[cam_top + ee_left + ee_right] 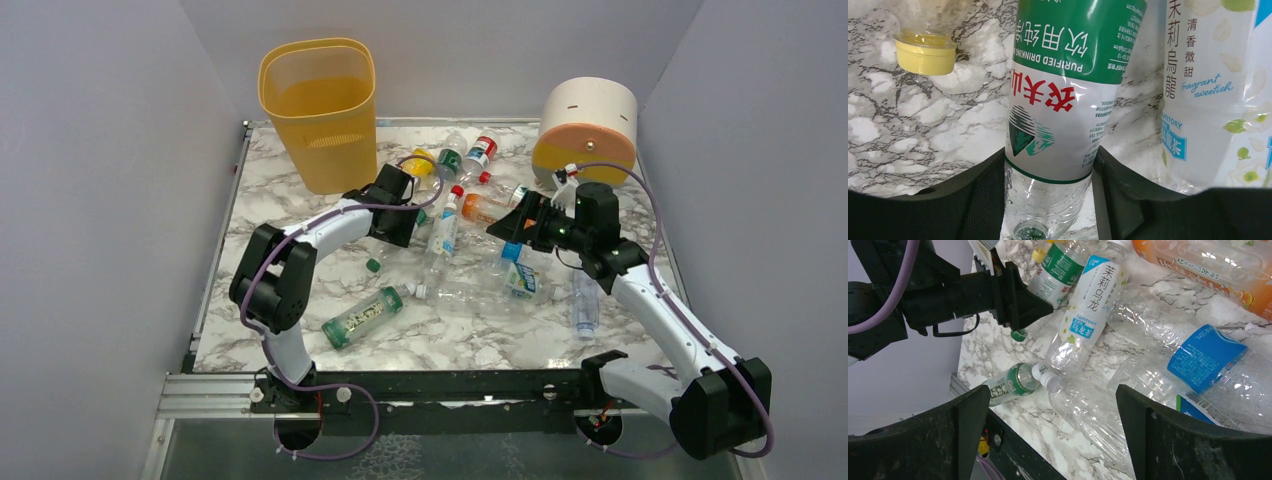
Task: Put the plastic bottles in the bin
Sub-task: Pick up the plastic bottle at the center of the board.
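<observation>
— What can be read on the labels?
— The green-banded bottle (1063, 100) says "PURIFIED DRINKING" next to red Chinese characters. The Suntory bottle (1213, 100) just beside it reads "fragrant sweetish".
— And the left end effector (1050, 167)?
— Narrowed onto the green-banded bottle, a finger against each side.
— The right end effector (1050, 400)?
— Spread wide, holding nothing, above the plastic bottles (362, 316) strewn on the marble surface (290, 190).
— The bin (320, 115)?
— Upright at the far left corner.

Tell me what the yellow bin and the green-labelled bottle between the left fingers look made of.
Bin: likely moulded plastic, semi-gloss, slightly translucent, with a perforated band. Green-labelled bottle: thin clear plastic, glossy, dimpled; its label looks like printed film.
</observation>
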Motion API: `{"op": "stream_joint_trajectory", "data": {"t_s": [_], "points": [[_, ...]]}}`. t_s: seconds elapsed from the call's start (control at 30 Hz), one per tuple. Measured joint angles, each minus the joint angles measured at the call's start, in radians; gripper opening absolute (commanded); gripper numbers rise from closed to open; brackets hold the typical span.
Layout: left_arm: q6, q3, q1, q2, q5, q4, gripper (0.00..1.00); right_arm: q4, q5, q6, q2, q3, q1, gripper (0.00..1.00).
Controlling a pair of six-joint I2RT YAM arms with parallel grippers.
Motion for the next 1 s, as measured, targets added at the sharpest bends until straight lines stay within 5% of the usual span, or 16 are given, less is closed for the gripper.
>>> {"op": "stream_joint_trajectory", "data": {"t_s": [0.27,0.5,1.0], "points": [[0.000,0.109,0.000,-0.114,0.003,-0.088,0.51,-0.008,-0.001,-0.019,0.018,0.012,0.000,1.00],[0.001,0.381,0.000,-0.204,0.022,-0.159,0.52,-0.013,-0.001,-0.031,0.035,0.021,0.000,1.00],[0.004,1.055,0.171,-0.005,0.073,-0.243,0.52,-0.019,-0.001,-0.045,0.046,0.039,0.000,1.00]]}}
